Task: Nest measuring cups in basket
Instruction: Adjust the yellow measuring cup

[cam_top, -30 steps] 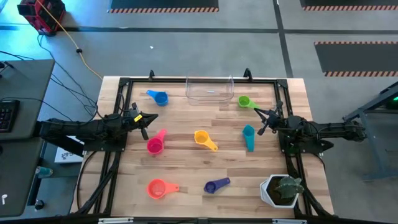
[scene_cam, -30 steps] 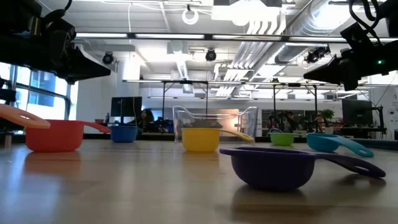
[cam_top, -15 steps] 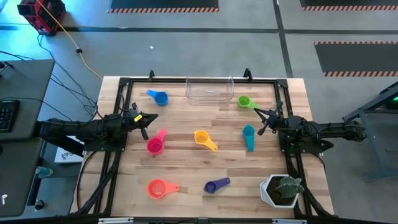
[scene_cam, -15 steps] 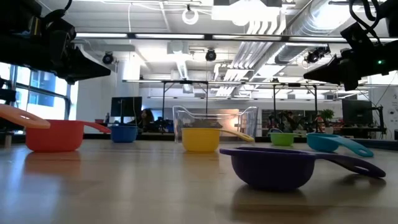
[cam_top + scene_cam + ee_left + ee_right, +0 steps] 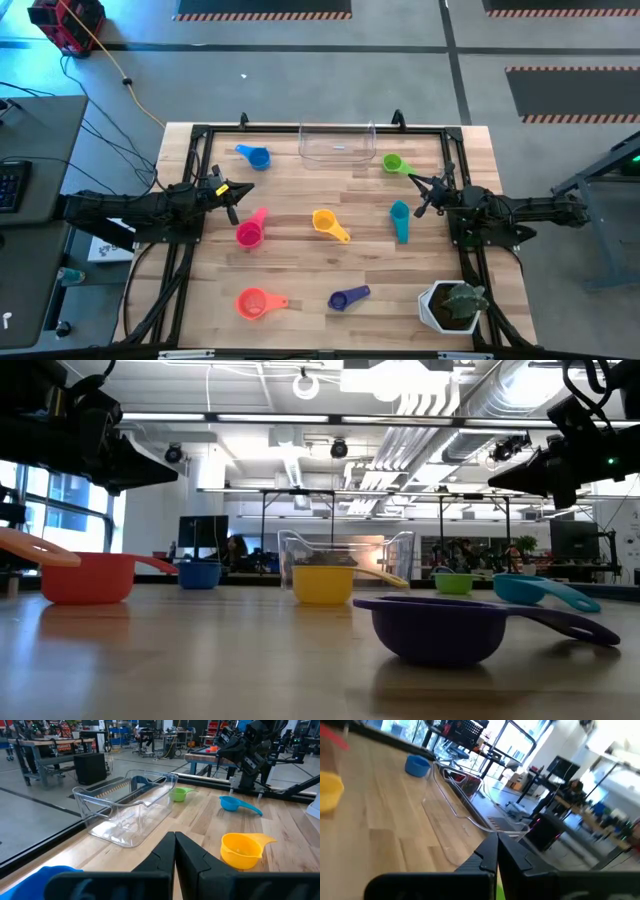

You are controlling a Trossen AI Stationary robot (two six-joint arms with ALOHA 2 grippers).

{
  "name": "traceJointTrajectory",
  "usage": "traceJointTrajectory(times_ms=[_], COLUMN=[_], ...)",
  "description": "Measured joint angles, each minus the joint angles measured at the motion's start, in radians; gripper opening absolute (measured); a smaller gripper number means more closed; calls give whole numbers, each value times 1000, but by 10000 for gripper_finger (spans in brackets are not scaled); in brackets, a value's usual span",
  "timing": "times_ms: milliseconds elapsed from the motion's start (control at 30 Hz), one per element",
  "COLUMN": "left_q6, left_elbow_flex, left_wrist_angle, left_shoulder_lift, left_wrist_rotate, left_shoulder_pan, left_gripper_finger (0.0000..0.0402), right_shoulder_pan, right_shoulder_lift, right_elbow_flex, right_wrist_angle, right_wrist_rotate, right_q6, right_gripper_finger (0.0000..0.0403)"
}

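Clear basket [image 5: 337, 146], seemingly purple cup [image 5: 340, 299]

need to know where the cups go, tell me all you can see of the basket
The basket is a small clear plastic bin, rectangular, with low see-through walls and a wavy rim. It stands upright and empty at the middle of the table's far edge. Nothing touches it: the blue cup lies to its left, the green cup to its right, both apart from it.

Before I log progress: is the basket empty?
Empty: the high view shows bare wood through the basket; all seven cups lie outside on the table.
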Motion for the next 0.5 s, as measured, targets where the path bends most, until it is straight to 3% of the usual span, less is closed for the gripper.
traceJointTrajectory(times_ms=[500], left_q6=[-7], left_elbow_flex=[0], left_wrist_angle=[0], left_shoulder_lift=[0], left_wrist_rotate=[0], left_shoulder_pan=[0], left_gripper_finger=[1], right_shoulder_pan=[0], right_shoulder_lift=[0], right_elbow_flex=[0], right_wrist_angle=[0], right_wrist_rotate=[2], right_q6=[-261], right_gripper_finger=[0])
